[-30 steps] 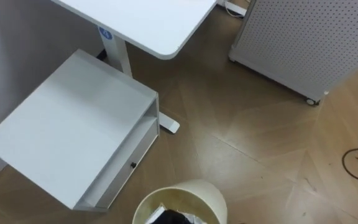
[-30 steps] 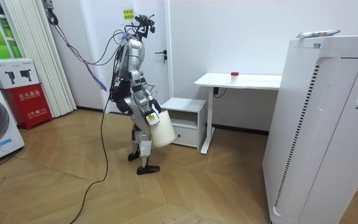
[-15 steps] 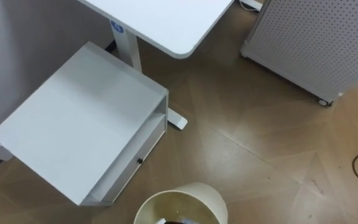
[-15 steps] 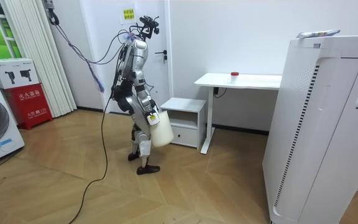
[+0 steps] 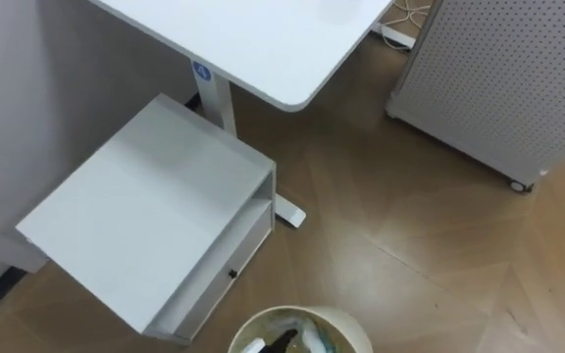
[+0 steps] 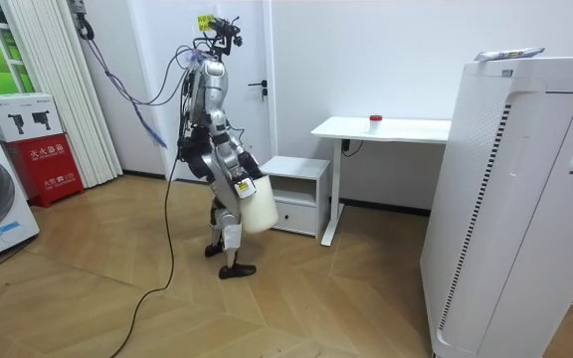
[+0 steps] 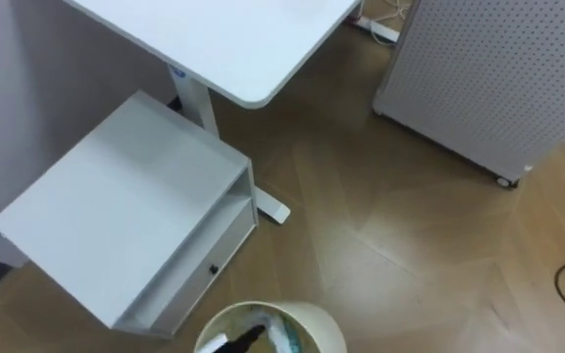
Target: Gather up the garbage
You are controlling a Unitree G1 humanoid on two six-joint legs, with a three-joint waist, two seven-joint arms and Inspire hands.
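Viewed from above: perforated white panel [image 5: 498, 88] at right, white desk [image 5: 263, 39], low white cabinet [image 5: 145, 226] beside the desk's leg. Bottom edge: cream bin [image 5: 333, 316] holding garbage [image 5: 281, 341]. Room view: right hand [image 6: 239, 185] at bin's side; cannot tell whether fingers clamp.

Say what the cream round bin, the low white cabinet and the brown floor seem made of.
Cream round bin: probably plastic; thin, smooth, matte rim.
Low white cabinet: painted metal or laminated board, unclear which; flat matte top, thin crisp edges.
Brown floor: wood or wood-look planks; grain lines laid at angles, with a soft sheen.
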